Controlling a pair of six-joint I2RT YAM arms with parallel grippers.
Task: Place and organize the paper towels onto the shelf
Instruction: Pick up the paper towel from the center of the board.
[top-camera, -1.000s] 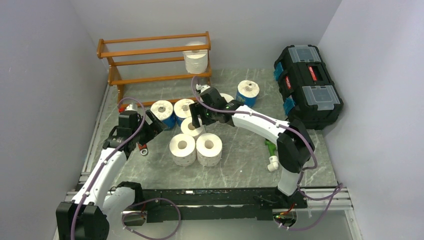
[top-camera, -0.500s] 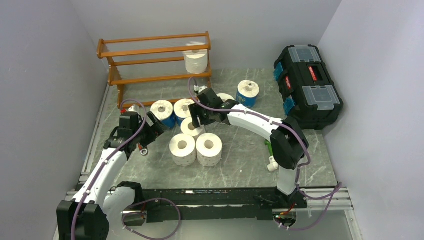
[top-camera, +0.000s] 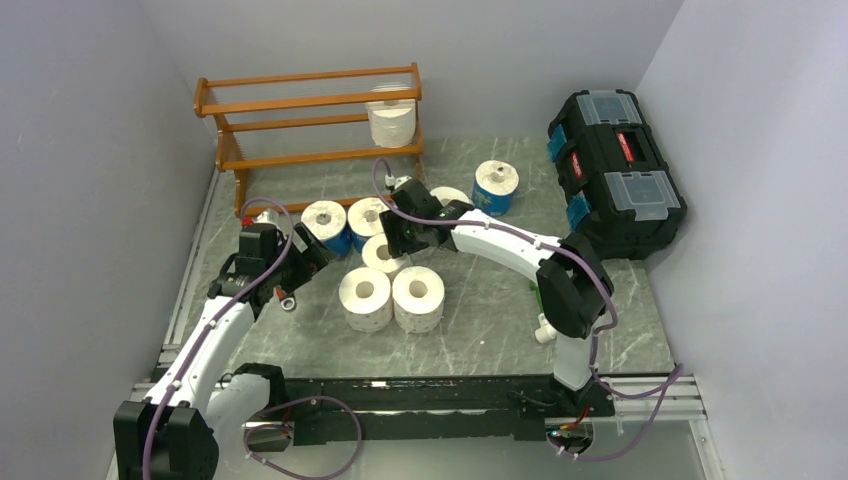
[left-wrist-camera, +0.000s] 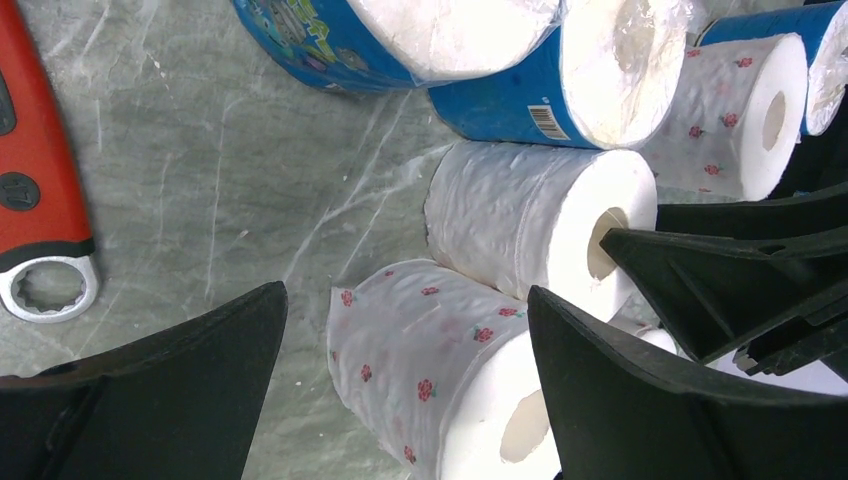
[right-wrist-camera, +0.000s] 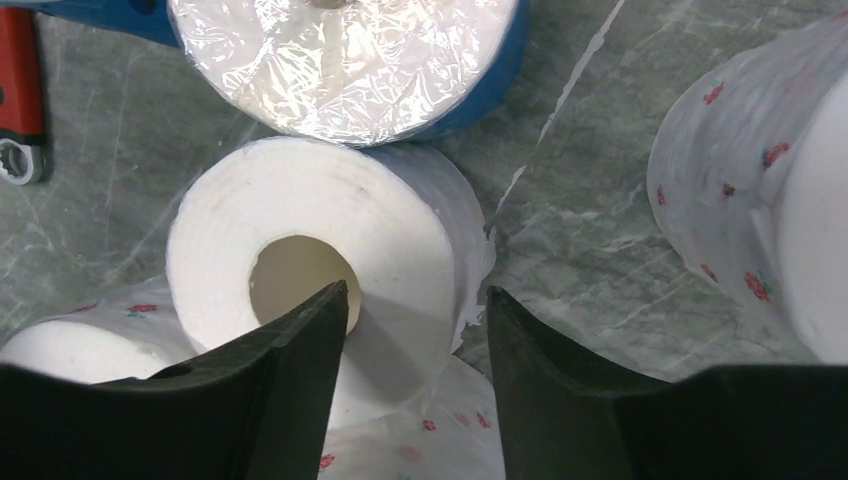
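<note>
Right arm has lowered slightly over the last second and settled its wrist onto the roll cluster. The right gripper (right-wrist-camera: 415, 298) has narrowed, and the left arm hasn't shifted.

Right jaws straddle the wall of the plain white roll (right-wrist-camera: 330, 230), one finger down the core and the other outside the wall. I can't tell whether they pinch it yet. That roll sits mid-worktop (top-camera: 480, 300) with its core up, touching a blue-wrapped roll (right-wrist-camera: 350, 60) at its 12 o'clock and the floral rolls at its 6.

Left gripper (left-wrist-camera: 405, 300) hangs at the cluster's 9 o'clock with its jaws spread wide, holding nothing. Between them I see a floral roll (left-wrist-camera: 420, 370) pressed against the plain one. Red wrench (top-camera: 285, 298) lies flat just at that gripper's 6 o'clock.

From the top view:
- Shelf (top-camera: 310, 110) stands at 11 o'clock against the back wall, with a shelved roll (top-camera: 392, 122) on its right end, on what looks like the middle tier.
- A blue pair (top-camera: 345, 222) stands side by side at the cluster's 12 o'clock.
- A floral pair (top-camera: 390, 297) stands touching at the cluster's 6 o'clock.
- A lone blue roll (top-camera: 496, 183) stands apart at 1 o'clock.
- A half-hidden roll (top-camera: 452, 195) sits beside it, behind the right arm.
- Black toolbox (top-camera: 615, 170) sits at 2 o'clock near the right wall.
</note>
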